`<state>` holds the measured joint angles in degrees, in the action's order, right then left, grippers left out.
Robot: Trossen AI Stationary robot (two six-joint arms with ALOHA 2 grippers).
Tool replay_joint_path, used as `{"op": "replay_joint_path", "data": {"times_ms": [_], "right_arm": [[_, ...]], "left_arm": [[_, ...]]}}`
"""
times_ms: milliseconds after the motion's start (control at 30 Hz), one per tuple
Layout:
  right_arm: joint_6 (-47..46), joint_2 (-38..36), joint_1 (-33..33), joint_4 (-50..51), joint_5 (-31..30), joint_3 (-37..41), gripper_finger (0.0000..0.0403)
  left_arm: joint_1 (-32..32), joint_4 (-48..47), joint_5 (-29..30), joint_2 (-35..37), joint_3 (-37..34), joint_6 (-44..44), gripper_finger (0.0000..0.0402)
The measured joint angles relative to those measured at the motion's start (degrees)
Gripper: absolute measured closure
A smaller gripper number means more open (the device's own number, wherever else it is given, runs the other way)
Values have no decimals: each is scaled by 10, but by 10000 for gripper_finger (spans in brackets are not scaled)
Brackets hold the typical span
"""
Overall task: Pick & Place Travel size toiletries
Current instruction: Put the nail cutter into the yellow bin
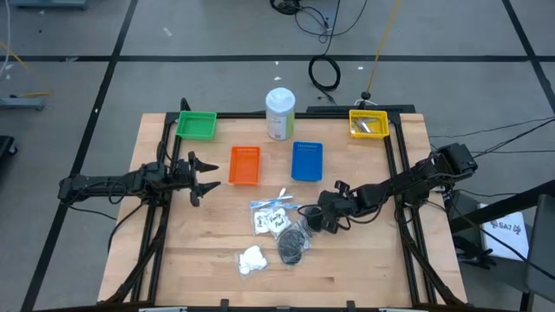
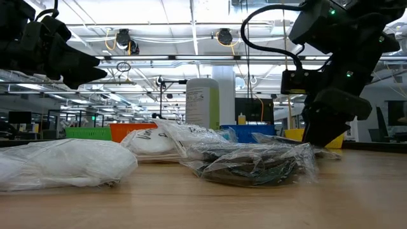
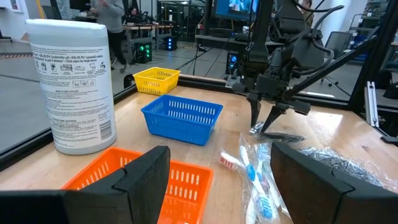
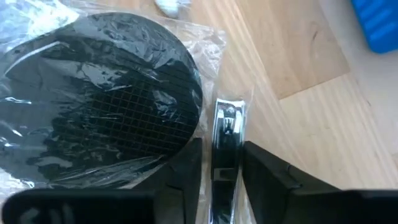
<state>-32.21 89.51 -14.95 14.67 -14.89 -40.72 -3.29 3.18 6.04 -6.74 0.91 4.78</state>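
A slim silvery stick point(image 4: 227, 124) lies flat on the wood beside a dark grey round puff point(image 4: 106, 93) wrapped in a clear sachet. My right gripper point(image 4: 221, 180) points down over the stick, narrowly open, with one finger on each side of it; in the high view it point(image 1: 309, 218) is right of the sachets. A clear sachet with toothbrushes point(image 1: 269, 213), the puff point(image 1: 292, 243) and a white fluffy wad point(image 1: 251, 258) lie on the table's near middle. My left gripper point(image 1: 206, 175) hovers open above the table's left side. My right gripper has its fingers point(image 4: 261, 174) along either side of the silvery stick's near end point(image 4: 226, 155), coming from above. A thin gap shows on one side; whether the other finger touches it, I cannot tell. The stick lies flat on the table.
A tall white bottle point(image 1: 279, 113) stands at the far middle. Green point(image 1: 197, 126), orange point(image 1: 244, 165), blue point(image 1: 307, 161) and yellow point(image 1: 368, 124) trays sit across the far half; the yellow one holds silvery items. Bare wood lies at the near left and near right.
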Motion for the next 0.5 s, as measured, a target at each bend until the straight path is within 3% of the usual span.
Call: {"op": "replay_joint_path", "data": {"times_ms": [167, 500], "right_arm": [[17, -19, 0, -24, 14, 2, 307], [19, -29, 2, -44, 18, 2, 272]], "left_arm": [[0, 0, 0, 0, 0, 0, 128], [0, 0, 0, 0, 0, 0, 128]]}}
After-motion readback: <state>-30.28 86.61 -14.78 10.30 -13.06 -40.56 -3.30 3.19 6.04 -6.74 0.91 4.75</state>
